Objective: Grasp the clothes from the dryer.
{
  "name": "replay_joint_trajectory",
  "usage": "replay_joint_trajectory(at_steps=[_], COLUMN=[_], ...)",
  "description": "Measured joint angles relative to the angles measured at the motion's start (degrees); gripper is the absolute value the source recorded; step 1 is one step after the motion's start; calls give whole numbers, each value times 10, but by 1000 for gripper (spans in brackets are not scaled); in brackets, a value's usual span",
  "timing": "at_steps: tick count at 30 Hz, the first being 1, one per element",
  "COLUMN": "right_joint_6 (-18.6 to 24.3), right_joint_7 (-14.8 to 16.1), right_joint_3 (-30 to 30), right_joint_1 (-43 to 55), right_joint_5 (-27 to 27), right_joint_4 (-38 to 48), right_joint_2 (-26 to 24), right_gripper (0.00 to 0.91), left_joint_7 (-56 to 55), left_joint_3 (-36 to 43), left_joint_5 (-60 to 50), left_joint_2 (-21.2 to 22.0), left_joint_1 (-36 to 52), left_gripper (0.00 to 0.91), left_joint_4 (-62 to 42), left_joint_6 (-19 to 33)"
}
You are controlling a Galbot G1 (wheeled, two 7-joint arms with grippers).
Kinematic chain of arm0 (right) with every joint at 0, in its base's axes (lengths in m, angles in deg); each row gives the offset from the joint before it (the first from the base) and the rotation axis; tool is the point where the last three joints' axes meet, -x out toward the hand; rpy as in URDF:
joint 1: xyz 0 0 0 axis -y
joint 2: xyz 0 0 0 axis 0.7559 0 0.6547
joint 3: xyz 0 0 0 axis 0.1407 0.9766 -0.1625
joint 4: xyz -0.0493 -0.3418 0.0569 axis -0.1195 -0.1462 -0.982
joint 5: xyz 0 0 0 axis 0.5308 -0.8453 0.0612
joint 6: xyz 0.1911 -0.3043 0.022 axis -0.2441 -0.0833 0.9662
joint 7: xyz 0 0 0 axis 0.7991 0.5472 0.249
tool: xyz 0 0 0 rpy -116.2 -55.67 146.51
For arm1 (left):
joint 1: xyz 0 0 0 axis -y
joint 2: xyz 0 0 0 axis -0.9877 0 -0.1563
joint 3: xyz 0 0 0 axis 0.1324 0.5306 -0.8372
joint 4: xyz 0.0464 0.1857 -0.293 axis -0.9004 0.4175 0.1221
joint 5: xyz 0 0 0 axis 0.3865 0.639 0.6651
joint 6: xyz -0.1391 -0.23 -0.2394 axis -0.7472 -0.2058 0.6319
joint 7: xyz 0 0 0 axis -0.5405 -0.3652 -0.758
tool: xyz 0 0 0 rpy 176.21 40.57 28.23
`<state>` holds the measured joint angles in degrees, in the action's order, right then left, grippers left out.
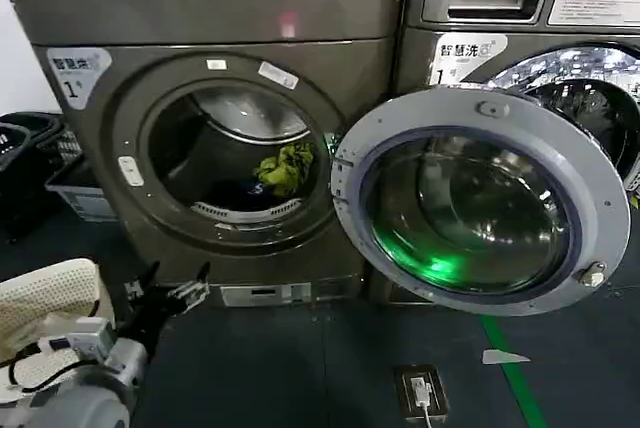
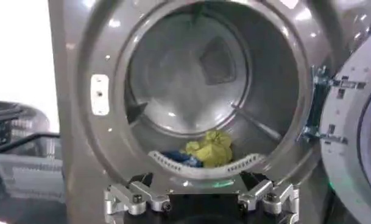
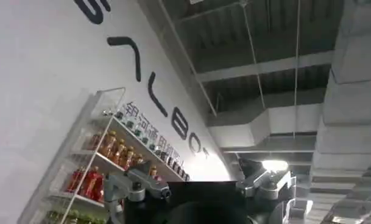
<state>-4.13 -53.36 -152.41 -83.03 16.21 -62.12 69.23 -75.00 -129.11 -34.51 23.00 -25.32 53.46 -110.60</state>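
Dryer [image 1: 215,138] door [image 1: 480,198] stands swung wide, exposing the clothes [image 1: 285,168] low in the drum; left claw [image 1: 168,293], fingers apart, sits low before the port for entry; right claw [image 3: 200,189], also apart, points ceilingward, idle.

head cam up high looking down at the dryer [image 1: 215,138] front, left wrist cam low, close, staring into the same drum, right wrist cam tilted up at ceiling and wall shelves [image 3: 106,164]
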Motion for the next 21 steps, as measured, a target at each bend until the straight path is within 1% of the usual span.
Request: replay_joint_trajectory(at_steps=[21], right_joint_6=[2], right_joint_7=[3], right_joint_3=[1], right_joint_1=[0], right_joint_5=[-1], right_joint_4=[-4], right_joint_2=[1], right_gripper=[907], left_joint_7=[3], left_joint_3=[2], left_joint_5=[-2], left_joint_2=[4], left_joint_1=[3], left_gripper=[907], left_joint_4=[-1], left_joint_6=[1])
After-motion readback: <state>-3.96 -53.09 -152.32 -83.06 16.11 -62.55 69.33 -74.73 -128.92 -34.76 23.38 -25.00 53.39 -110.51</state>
